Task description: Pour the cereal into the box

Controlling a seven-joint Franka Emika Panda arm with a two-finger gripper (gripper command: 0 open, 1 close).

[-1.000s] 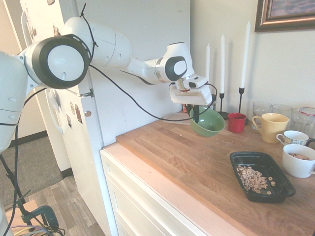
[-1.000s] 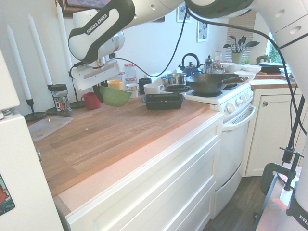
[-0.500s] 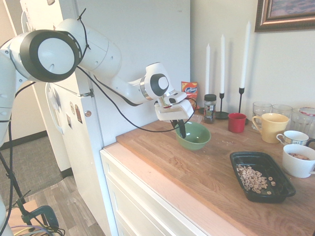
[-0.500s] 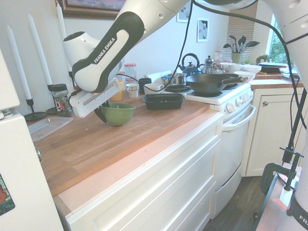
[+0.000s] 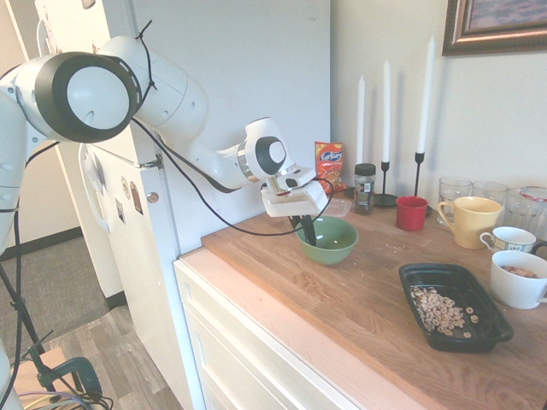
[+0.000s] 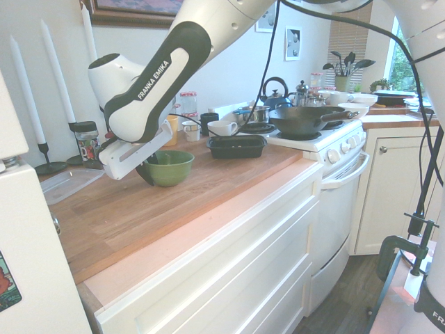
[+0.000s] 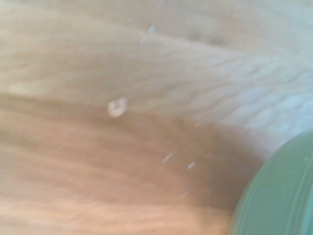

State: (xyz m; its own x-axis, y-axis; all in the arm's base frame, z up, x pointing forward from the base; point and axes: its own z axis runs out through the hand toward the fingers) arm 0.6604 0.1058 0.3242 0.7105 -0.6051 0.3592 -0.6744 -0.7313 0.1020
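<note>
Change since earlier frame: the end effector (image 5: 306, 232) has carried the green bowl (image 5: 327, 239) down and away from the candles, toward the fridge end of the surface (image 5: 342, 299); the bowl now sits low, at or just above the wood.
End effector state: fingers pressed together, pinching the bowl's near rim; one dark finger shows inside the bowl.
Bowl attitude: upright, opening up; no contents can be made out in it.
Cereal location: the cereal (image 5: 438, 309) lies as a small heap inside the box (image 5: 453, 306), toward the end nearer the bowl.
Box location: on the surface near its stove end, just beside the white mug (image 5: 517, 278).
Key relation: the box lies well apart from the end effector, further along the surface toward the stove (image 6: 306, 136) side; its long axis runs roughly along the length of the surface.
Stray piece: one ring (image 7: 117, 107) lies on bare wood beside the bowl in the wrist view.
Judged stage: pouring appears complete; releasing the bowl likely remains.
</note>
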